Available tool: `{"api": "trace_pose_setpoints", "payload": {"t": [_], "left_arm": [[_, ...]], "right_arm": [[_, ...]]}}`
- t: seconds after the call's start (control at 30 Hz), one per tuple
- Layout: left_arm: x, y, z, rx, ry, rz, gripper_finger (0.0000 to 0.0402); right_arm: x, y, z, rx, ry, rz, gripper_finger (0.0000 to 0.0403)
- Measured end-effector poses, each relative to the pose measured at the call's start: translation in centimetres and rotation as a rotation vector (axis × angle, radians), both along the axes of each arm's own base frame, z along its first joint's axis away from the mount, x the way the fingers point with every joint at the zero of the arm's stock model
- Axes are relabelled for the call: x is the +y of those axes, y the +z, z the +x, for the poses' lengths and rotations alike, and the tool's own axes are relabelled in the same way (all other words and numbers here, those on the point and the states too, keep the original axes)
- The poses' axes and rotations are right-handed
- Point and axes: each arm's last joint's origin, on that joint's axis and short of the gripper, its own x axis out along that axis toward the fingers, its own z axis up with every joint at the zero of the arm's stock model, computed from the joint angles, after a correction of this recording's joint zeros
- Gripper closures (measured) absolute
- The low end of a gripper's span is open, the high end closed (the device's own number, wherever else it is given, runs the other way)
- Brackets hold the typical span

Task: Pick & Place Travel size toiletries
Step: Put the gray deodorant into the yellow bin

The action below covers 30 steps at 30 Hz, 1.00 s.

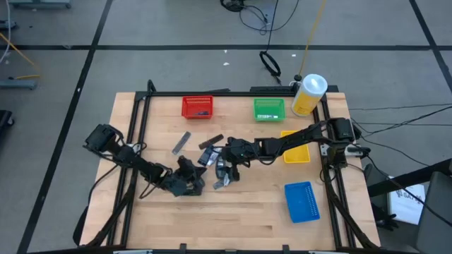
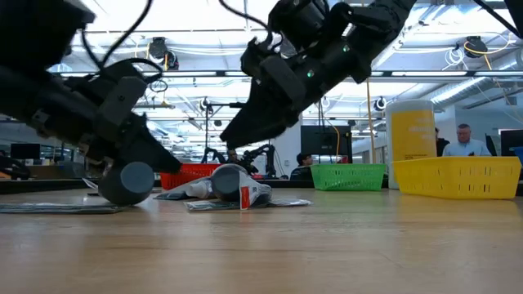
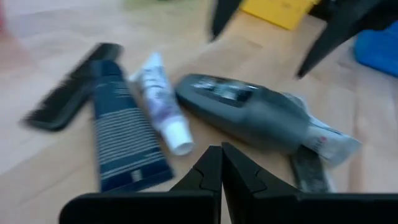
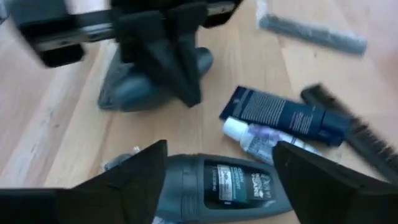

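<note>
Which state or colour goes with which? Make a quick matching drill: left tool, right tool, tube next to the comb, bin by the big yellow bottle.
Things:
1. left tool
2. right tool
3. tube beside the comb
4. bin beside the yellow bottle

States or colours:
A. green
B. open above the grey bottle
C. shut, empty
D. dark blue

Pairs: 1-C, 2-B, 3-D, 4-A

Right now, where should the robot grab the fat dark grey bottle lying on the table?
Across its wide middle, coming straight down from above. The grey bottle lies flat on its side, and the open right end effector is still above it. The blue tube and white tube lie close beside it, so a sideways approach would probably bump them.
</note>
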Motion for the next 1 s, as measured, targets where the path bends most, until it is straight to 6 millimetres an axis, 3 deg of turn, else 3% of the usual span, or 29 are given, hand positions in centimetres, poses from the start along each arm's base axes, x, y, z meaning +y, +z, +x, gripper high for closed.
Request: {"api": "trace_pose_setpoints", "payload": {"t": [0.23,0.43,0.6,1.0], "left_arm": [[1.1,1.0,3.2,0.041,-0.117,0.046,0.0397],[2.1,-0.5,4.9,0.105,-0.165,-0.008,0.04],[2.1,-1.7,5.9,0.125,-0.162,-0.027,0.0393],[1.8,-2.1,8.0,0.117,-0.149,0.025,0.0392]], "right_arm": [[0.9,-0.4,-0.1,0.015,-0.196,0.014,0.006],[1.8,-0.7,-0.4,0.031,-0.275,0.116,0.0058],[1.9,-2.4,-1.5,0.099,-0.327,0.174,0.0057],[2.0,-4.0,-2.9,0.11,-0.372,0.191,0.0065]]}}
